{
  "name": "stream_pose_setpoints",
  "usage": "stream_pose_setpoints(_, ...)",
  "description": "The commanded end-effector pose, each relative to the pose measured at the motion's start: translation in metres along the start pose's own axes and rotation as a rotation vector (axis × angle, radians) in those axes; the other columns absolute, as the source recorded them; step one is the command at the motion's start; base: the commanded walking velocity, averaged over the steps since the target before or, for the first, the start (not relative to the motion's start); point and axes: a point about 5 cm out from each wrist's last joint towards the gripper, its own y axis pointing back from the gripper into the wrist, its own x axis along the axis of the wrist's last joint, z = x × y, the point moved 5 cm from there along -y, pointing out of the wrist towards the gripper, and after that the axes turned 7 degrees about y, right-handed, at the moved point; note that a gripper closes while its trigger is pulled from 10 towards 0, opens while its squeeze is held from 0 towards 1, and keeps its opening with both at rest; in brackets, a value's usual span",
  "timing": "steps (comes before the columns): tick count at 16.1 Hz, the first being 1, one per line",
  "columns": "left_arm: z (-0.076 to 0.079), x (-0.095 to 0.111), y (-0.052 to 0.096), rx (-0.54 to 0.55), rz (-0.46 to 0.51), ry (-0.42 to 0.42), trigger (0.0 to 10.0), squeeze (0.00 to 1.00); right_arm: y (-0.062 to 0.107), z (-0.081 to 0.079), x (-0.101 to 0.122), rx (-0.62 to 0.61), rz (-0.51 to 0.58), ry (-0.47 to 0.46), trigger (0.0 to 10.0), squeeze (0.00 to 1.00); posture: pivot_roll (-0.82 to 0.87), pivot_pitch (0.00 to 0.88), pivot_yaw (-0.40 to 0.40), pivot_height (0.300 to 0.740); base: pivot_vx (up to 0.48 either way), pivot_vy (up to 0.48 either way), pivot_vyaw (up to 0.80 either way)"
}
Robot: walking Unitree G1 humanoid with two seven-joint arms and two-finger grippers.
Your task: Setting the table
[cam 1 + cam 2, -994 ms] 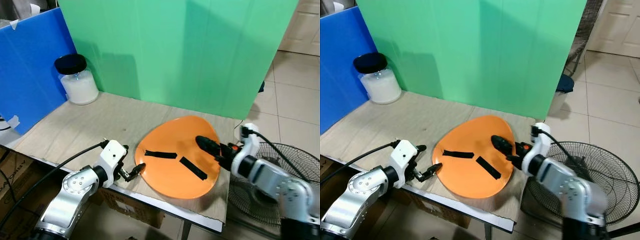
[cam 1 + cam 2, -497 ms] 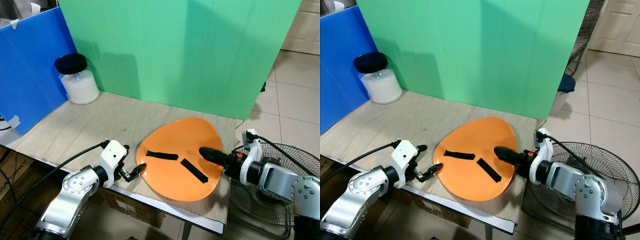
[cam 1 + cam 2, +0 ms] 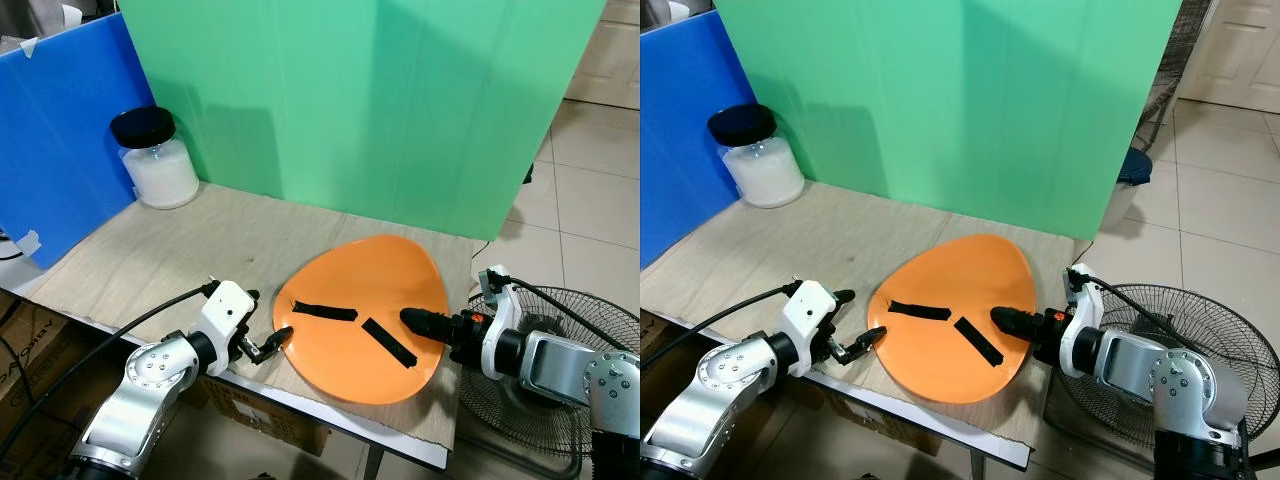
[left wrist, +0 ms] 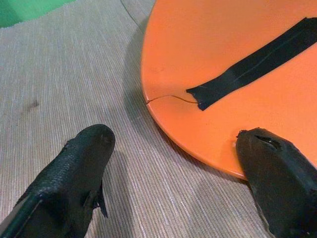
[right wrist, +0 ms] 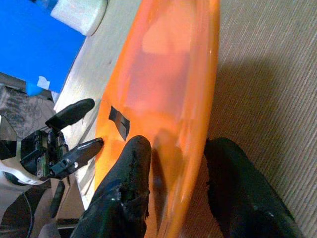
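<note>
- I judge the step to be picking up the plate (image 3: 362,312): I keep the fingers closed on its rim and lift it off the table.
- Right gripper (image 3: 418,320): fingers straddle the plate's right rim, one above, one below, closed on it.
- Left gripper (image 3: 262,323): fingers parted, holding nothing, one tip beside the left rim.
- Plate: orange, oval, two black tape strips, a hairline crack at the left edge; it lies near the table's (image 3: 150,255) front edge.
</note>
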Motion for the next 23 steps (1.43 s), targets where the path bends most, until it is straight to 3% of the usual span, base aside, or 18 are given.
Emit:
stream_pose_setpoints(1,0.001,-0.031,0.003,0.007,-0.124,0.019,10.0,0.13,0.0,-0.001,-0.001,0.007,-0.009,0.002,0.0,0.0,0.11,0.0,0.042,0.74,0.0,0.0,0.0)
stream_pose_setpoints(7,0.0,-0.031,0.003,0.014,-0.121,0.015,10.0,0.13,-0.001,-0.004,-0.002,0.031,-0.014,-0.013,0.0,0.0,0.11,0.0,0.041,0.74,0.0,0.0,0.0)
stream_pose_setpoints(11,-0.007,-0.026,0.003,0.037,-0.099,0.011,10.0,0.13,-0.002,-0.012,0.007,0.073,0.049,0.016,0.0,0.0,0.11,0.0,0.041,0.74,0.0,0.0,0.0)
stream_pose_setpoints(15,-0.025,0.025,0.016,0.096,0.155,0.044,10.0,0.13,0.004,-0.016,0.017,0.113,0.136,-0.031,0.0,0.0,0.1,0.0,0.045,0.74,0.0,0.0,0.0)
stream_pose_setpoints(16,-0.029,0.041,0.024,0.105,0.23,0.059,10.0,0.09,0.006,-0.018,0.021,0.118,0.167,-0.038,0.0,0.0,0.1,0.0,0.046,0.74,0.0,0.0,0.0)
stream_pose_setpoints(17,-0.031,0.057,0.031,0.105,0.3,0.072,10.0,0.0,0.009,-0.021,0.027,0.12,0.216,-0.045,0.0,0.0,0.1,0.0,0.046,0.74,0.0,0.0,0.0)
stream_pose_setpoints(18,-0.031,0.064,0.034,0.104,0.329,0.075,10.0,0.0,0.011,-0.022,0.031,0.119,0.241,-0.048,0.0,0.0,0.1,0.0,0.046,0.74,0.0,0.0,0.0)
stream_pose_setpoints(20,-0.016,0.102,0.047,0.047,0.442,0.033,10.0,0.0,0.028,-0.037,0.054,0.081,0.434,0.058,0.0,0.0,0.1,0.0,0.052,0.74,0.0,0.0,0.0)
stream_pose_setpoints(23,0.014,0.123,0.045,-0.043,0.459,-0.031,10.0,0.0,0.045,-0.067,0.069,0.065,0.584,0.167,0.0,0.0,0.09,0.0,0.068,0.74,0.0,0.0,0.0)
